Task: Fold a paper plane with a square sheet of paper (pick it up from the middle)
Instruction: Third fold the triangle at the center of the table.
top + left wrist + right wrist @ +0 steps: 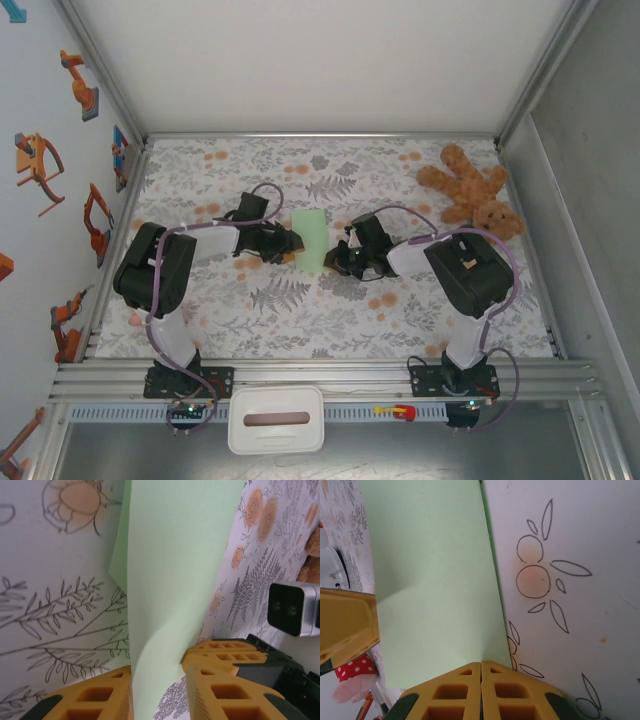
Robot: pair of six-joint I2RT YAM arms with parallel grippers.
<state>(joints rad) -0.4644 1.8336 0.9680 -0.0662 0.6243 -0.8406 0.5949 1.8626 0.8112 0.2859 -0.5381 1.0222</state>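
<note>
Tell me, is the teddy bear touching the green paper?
No, the teddy bear lies in the far right corner, well apart from the green paper in the middle.

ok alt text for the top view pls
A pale green paper is in the middle of the floral table, with the left gripper at its left edge and the right gripper at its right. A teddy bear lies in the far right corner.
</note>
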